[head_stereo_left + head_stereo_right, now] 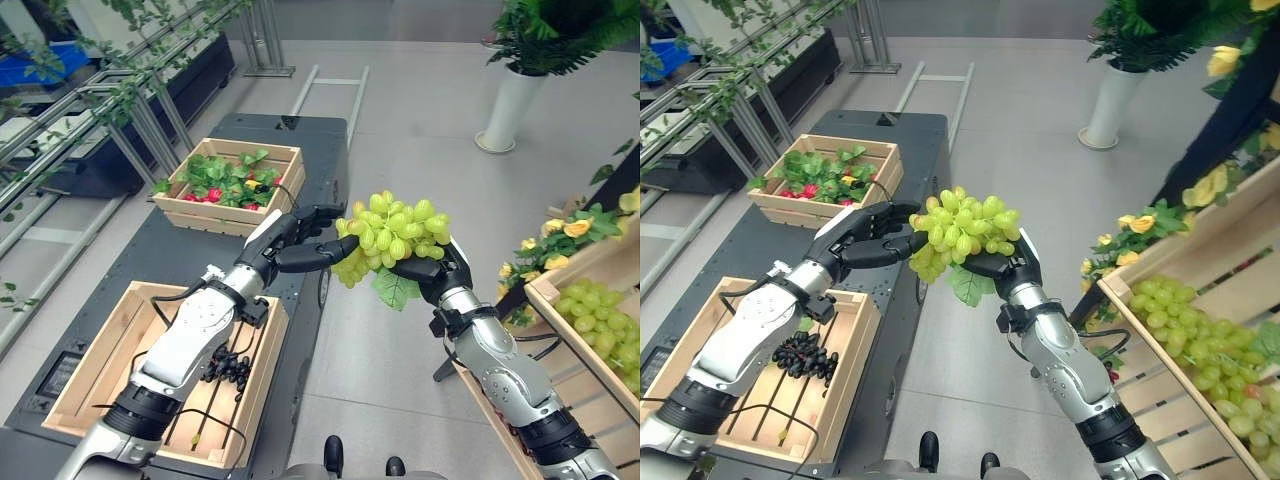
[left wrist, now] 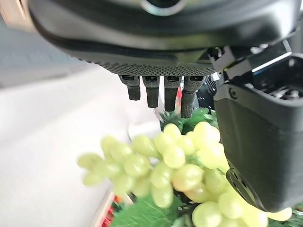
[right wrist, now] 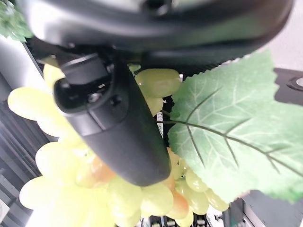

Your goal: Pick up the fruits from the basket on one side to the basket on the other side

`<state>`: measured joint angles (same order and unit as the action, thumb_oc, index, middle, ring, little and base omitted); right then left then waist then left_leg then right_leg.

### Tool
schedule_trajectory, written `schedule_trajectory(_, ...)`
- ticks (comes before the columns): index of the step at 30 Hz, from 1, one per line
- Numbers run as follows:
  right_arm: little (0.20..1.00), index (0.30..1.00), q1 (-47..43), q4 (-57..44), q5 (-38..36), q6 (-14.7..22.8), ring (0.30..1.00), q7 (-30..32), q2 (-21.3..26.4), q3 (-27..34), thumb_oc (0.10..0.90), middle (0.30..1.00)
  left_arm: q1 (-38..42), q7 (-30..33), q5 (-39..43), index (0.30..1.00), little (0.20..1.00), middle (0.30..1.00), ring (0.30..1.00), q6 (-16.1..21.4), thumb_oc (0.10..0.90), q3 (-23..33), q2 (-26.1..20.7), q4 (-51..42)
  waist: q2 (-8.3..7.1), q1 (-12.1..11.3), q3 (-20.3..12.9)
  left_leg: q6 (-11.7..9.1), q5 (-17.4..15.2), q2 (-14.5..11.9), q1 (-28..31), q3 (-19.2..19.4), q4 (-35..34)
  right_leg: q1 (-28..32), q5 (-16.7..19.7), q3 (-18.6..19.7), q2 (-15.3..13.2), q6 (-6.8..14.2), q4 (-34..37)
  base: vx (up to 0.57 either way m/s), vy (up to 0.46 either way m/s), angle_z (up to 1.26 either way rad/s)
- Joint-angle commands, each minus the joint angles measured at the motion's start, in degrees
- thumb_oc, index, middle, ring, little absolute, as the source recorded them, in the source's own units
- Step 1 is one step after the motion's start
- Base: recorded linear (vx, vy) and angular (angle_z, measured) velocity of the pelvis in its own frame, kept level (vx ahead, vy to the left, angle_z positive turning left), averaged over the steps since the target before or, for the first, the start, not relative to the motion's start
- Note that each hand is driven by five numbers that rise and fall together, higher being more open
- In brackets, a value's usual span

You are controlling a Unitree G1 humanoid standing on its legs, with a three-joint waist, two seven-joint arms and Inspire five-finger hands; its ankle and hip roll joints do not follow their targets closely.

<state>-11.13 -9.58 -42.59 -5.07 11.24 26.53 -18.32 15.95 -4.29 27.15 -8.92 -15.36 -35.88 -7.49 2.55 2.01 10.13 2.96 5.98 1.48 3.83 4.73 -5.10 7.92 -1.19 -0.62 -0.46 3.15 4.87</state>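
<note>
Left eye view: right robot hand (image 1: pixel 432 268) curls under the green grape bunch (image 1: pixel 392 235), held mid-air between baskets — left robot hand (image 1: pixel 290 243), fingers straight, touches its side, the bunch likely bound for the wooden basket (image 1: pixel 90 370) on the right.

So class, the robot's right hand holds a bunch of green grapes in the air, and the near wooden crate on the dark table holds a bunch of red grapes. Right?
Not quite. The right hand does hold the green grapes aloft, but the near wooden crate holds black grapes, as the right eye view shows.
</note>
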Motion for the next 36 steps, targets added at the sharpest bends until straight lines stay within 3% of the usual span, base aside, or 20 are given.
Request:
schedule_trajectory(1,0.300,0.300,-5.2,-7.9,1.2,9.6,0.300,-5.4,-1.3,3.9,0.400,0.300,7.6,4.4,4.6,0.900,0.900,0.900,0.900,11.0,0.800,1.1,3.1,4.7,-2.34,0.7,-5.9,-1.1,-9.9,1.3,3.7,-0.4,0.1,-2.5,0.1,-0.6,0.2,1.9,-1.0,-0.01,0.036,-0.28)
schedule_trajectory(9,0.300,0.300,-6.7,-11.8,6.3,12.0,0.300,-4.1,1.0,8.7,0.400,0.300,8.3,5.5,10.4,0.900,0.900,0.900,0.900,13.0,0.800,-0.9,9.1,7.7,-2.44,4.1,-5.2,-0.8,-11.0,0.9,4.5,2.4,0.1,-3.2,0.4,2.9,0.9,2.4,-1.8,-0.02,0.054,-0.28)
schedule_trajectory(22,0.300,0.300,-7.6,-14.5,3.4,13.7,0.300,-1.9,4.9,21.8,0.400,0.300,8.5,7.4,14.9,0.900,0.900,0.900,0.900,17.2,0.800,-0.3,15.5,13.5,-2.70,8.7,-5.0,-0.6,-12.2,0.0,5.3,6.3,0.1,-3.7,1.2,6.6,1.6,3.0,-1.4,0.02,0.041,-0.19)
schedule_trajectory(28,0.300,0.300,-6.9,-14.7,1.5,17.5,0.300,4.1,5.2,27.3,0.400,0.300,7.6,8.4,15.5,0.900,0.900,0.900,0.900,19.4,0.800,-0.5,16.2,14.3,-2.67,10.1,-4.9,-0.5,-12.6,-0.3,5.7,8.0,0.1,-4.0,1.5,7.7,1.9,3.0,-1.3,0.03,0.020,-0.15)
schedule_trajectory(36,0.300,0.300,-4.5,-13.9,6.1,17.3,0.300,11.7,7.5,33.4,0.400,0.300,5.4,9.8,15.3,0.900,0.900,0.900,0.900,22.7,0.800,-0.2,16.0,14.0,-2.77,11.4,-5.0,-0.4,-12.8,-0.5,5.8,9.3,0.1,-4.7,1.7,8.6,2.3,3.0,-1.5,0.02,0.018,-0.15)
